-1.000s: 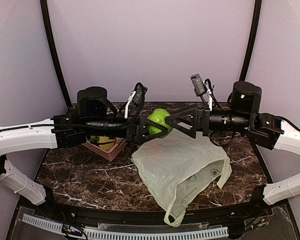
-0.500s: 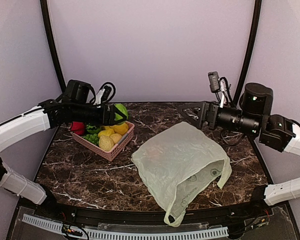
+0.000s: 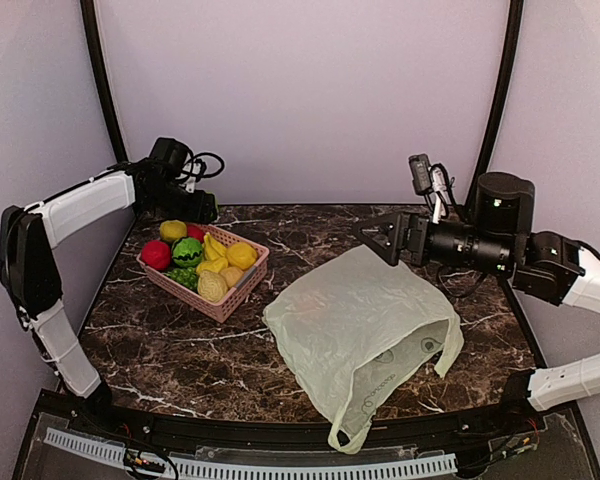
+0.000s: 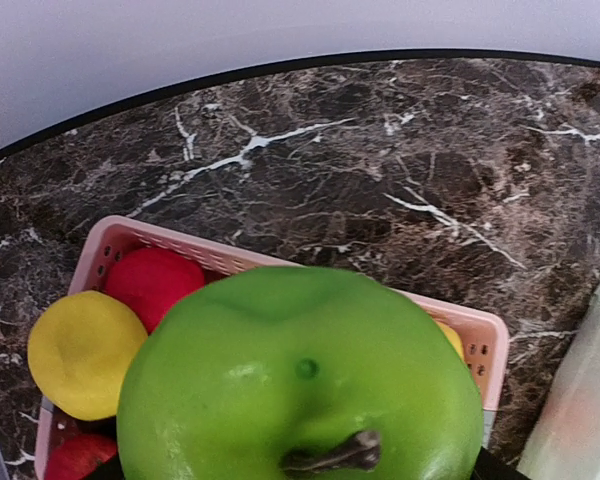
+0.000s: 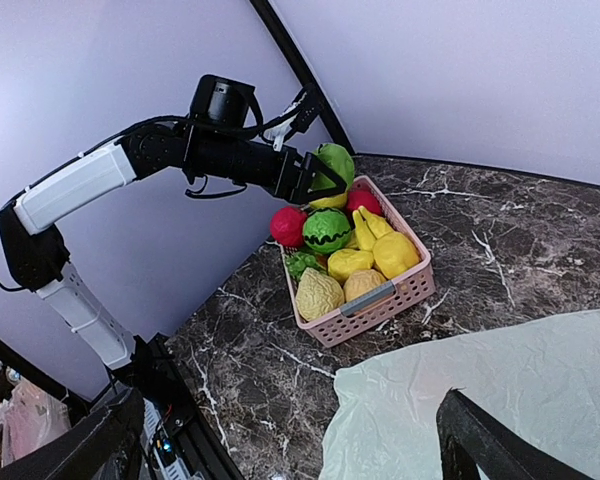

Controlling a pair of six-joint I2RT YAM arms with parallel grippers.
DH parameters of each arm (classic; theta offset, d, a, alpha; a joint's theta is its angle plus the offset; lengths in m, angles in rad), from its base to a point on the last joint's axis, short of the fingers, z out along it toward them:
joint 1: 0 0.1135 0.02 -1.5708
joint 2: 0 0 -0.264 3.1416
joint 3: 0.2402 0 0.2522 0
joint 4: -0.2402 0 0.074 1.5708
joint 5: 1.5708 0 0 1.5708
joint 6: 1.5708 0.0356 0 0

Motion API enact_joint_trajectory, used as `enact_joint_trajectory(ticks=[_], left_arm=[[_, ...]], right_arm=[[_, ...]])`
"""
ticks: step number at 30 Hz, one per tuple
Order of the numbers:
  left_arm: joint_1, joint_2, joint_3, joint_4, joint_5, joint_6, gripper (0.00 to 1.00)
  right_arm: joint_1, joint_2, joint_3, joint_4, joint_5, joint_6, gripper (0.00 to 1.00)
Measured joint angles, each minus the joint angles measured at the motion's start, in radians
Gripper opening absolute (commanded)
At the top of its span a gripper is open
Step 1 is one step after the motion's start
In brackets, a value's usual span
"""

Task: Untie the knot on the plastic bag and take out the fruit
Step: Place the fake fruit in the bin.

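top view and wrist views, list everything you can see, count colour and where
green apple: one, bright green, gripped above the basket's far end
toy fruit: roughly ten, red, yellow, orange, green, tan, filling the basket
basket: one, pink, back left of the table
plastic bag: one, pale green, lying flat at front right
table: one, dark brown marble
left claw: one, black, closed on the green apple
right claw: one, black, open, above the bag's far edge
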Motion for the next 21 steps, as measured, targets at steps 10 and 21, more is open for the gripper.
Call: enact_joint_trajectory(ticks=[10, 21], left_arm=[[0.051, 0.236, 0.228, -0.059, -0.134, 0.142, 0.42], [0.073, 0.314, 0.281, -0.117, -0.182, 0.181, 0.52]], right_arm=[[0.0, -0.02, -0.024, -0.014, 0.037, 0.021, 0.99], [0.0, -0.002, -0.024, -0.016, 0.037, 0.021, 0.99]])
